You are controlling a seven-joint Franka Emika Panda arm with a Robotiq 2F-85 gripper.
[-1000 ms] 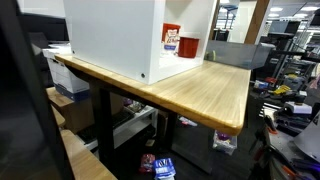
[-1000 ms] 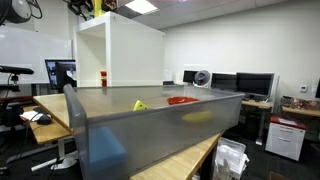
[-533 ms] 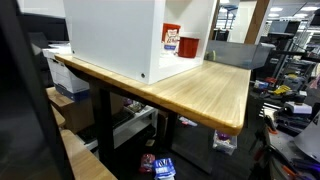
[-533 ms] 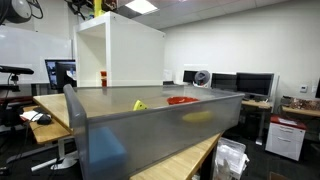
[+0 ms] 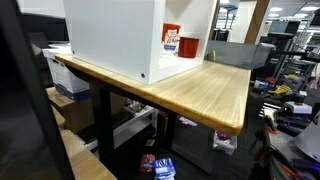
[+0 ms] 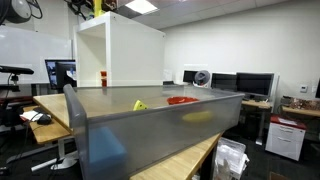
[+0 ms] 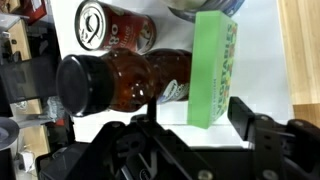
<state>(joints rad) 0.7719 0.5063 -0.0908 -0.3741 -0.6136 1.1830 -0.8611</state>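
Wrist view: the gripper (image 7: 190,128) enters from the bottom of the frame with its jaws spread wide and nothing clamped. One finger (image 7: 241,112) stands just beside the near end of a green box (image 7: 213,65), and that end sits in the gap between the jaws. Whether the finger touches the box cannot be told.

The box stands on a white base (image 7: 262,50), on the side nearest the strip of wooden counter (image 7: 305,50) along the right of the view. Just beside the box, on the side away from that strip, is a bottle (image 7: 120,82) of dark red sauce with a black cap — the cap points toward the camera. Beyond the bottle is a can (image 7: 115,25) with a red label and a pull-tab top, close against it.

In both exterior views a white cabinet (image 5: 110,35) (image 6: 120,50) stands on the counter (image 5: 205,90), its front corner close to the near edge. In an exterior view a red-and-white carton (image 5: 171,40) and a red cup (image 5: 190,46) show at its open side, toward the far edge. The gripper itself cannot be made out in either exterior view.
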